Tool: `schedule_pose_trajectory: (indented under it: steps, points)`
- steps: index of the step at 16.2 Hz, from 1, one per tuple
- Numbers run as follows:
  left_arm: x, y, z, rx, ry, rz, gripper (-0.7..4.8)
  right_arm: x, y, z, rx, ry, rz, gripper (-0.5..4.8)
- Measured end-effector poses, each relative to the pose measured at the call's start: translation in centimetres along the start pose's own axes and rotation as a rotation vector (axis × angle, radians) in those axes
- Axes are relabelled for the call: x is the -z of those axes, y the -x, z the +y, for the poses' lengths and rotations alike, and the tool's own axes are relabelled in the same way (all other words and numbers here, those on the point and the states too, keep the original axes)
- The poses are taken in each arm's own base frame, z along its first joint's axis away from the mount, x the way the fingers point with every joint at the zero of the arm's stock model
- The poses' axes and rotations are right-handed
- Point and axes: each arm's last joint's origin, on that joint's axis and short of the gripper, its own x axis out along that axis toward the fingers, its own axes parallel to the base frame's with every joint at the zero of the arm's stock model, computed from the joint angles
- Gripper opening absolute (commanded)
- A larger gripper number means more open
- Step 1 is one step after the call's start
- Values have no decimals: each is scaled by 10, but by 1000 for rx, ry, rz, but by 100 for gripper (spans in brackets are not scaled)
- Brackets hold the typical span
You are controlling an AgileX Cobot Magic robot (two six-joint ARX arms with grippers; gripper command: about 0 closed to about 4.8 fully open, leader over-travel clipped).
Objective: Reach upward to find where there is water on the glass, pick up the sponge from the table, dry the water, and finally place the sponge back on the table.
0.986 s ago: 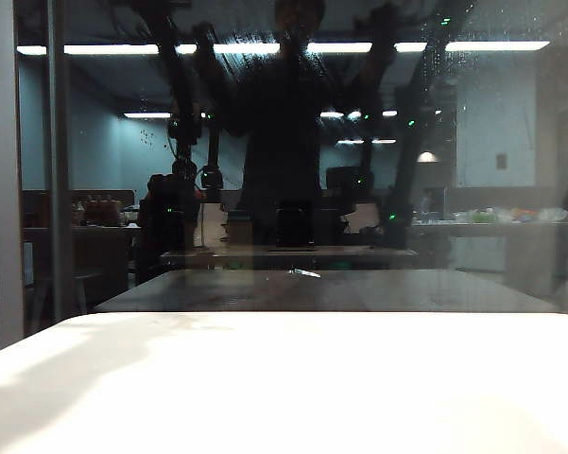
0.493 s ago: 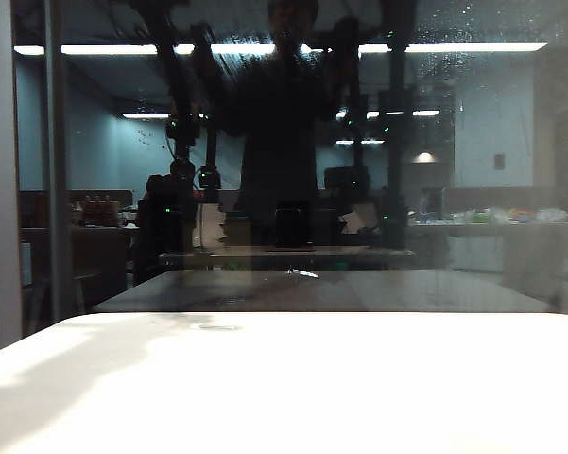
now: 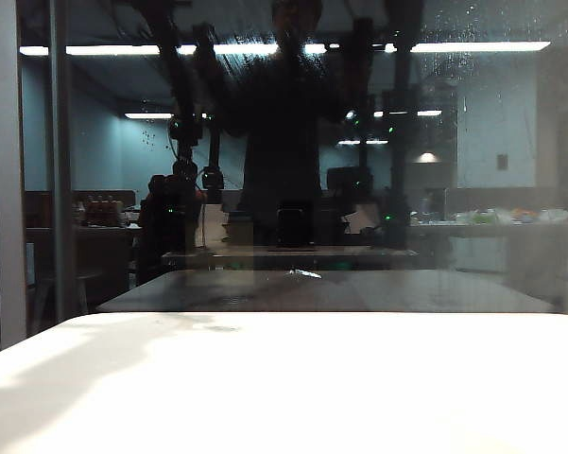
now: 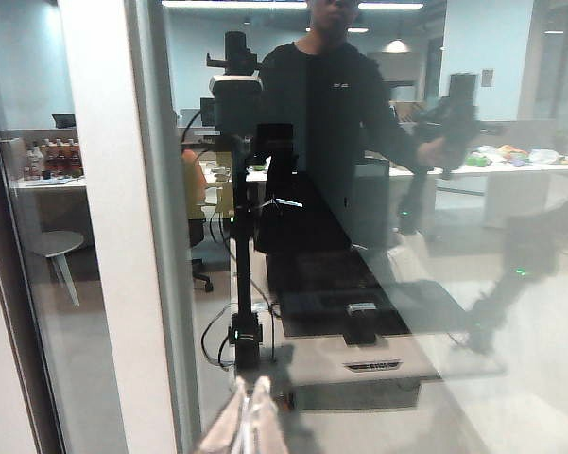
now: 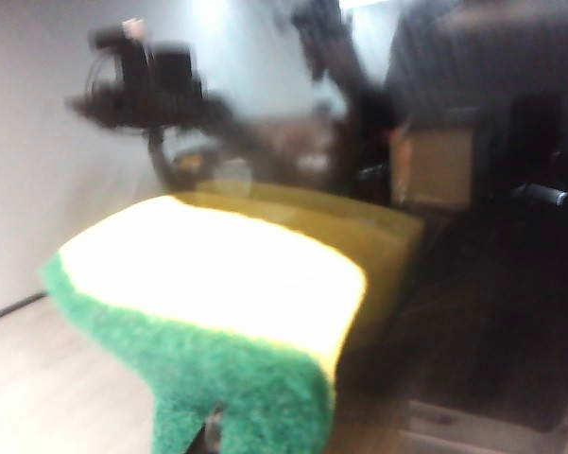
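Sponge (image 5: pixel 217 322) pinched in right gripper (image 5: pixel 213 430) against glass (image 3: pixel 510 142), left gripper (image 4: pixel 249 426) pressed together

Dim, reflective glass (image 3: pixel 510 170); blurred right wrist view.

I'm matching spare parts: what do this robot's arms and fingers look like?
The left gripper, facing the glass, shows only pale, whitish, tapered fingers. The right gripper is nearly hidden behind the sponge; just a dark bit shows. The glass mirrors both arms as black jointed links with small green lights.
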Motion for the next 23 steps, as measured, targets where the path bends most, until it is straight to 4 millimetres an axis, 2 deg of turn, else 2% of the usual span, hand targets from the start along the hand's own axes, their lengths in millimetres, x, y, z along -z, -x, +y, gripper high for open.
schedule_pose_trajectory:
  steps: [3,6,11,16,19,23]
  points:
    - [0,0,0,0,-25,1,-5,-3,10,-15,25,35,38,-9]
    - [0,0,0,0,-25,0,-5,-5,30,-47,88,32,116,-9]
    - [4,-7,1,1,-23,15,-5,-25,88,-119,336,28,142,-9]
    - [10,-18,2,2,-20,39,-5,-35,137,-177,622,50,110,-9]
    - [10,-18,2,2,-20,39,-5,-37,150,-192,676,46,104,-9]
    - [10,-18,2,2,-20,39,-5,-39,152,-189,657,30,98,-9]
